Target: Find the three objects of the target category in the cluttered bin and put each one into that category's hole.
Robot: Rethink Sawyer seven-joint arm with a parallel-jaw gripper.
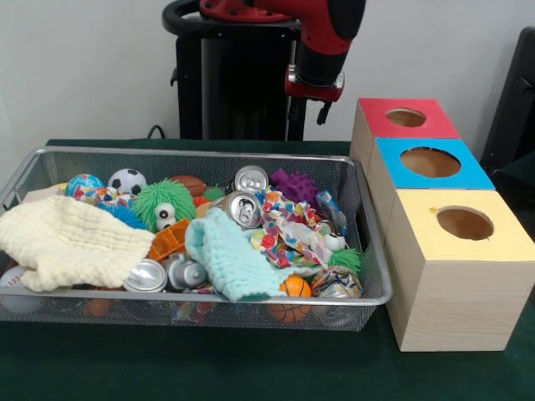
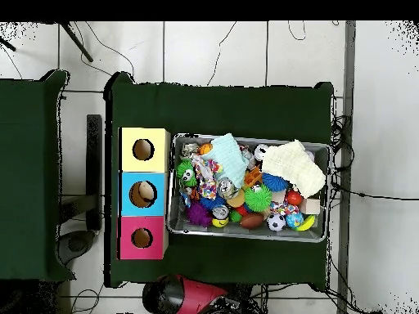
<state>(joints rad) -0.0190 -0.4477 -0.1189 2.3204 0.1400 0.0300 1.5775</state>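
From where I stand the arm (image 1: 322, 42) is drawn back and up by its pedestal, and its pincer isn't showing clearly enough; I cannot tell how it is set. In the overhead view only the red and black arm (image 2: 184, 296) shows, off the table's edge.

Below and in front of the arm's end lies the bin (image 1: 33, 157), the wire mesh basket (image 2: 250, 231), sitting on the green table (image 1: 251, 368). It is packed full. Nearest the arm's side are a silver can (image 1: 250, 178) and a purple spiky toy (image 1: 294, 185). Further off lie a green fuzzy ball with eyes (image 1: 163, 203), a soccer ball (image 1: 127, 180), a mint cloth (image 1: 230, 259) and a cream cloth (image 1: 67, 242) draped over the far end. A small basketball (image 1: 295, 287) sits against the front rim.

Just beside the bin stand three wooden boxes, touching in a row: the red-topped box (image 1: 407, 118) closest to the arm, then the blue-topped box (image 1: 430, 163), then the yellow-topped box (image 1: 464, 225), each with a round hole.
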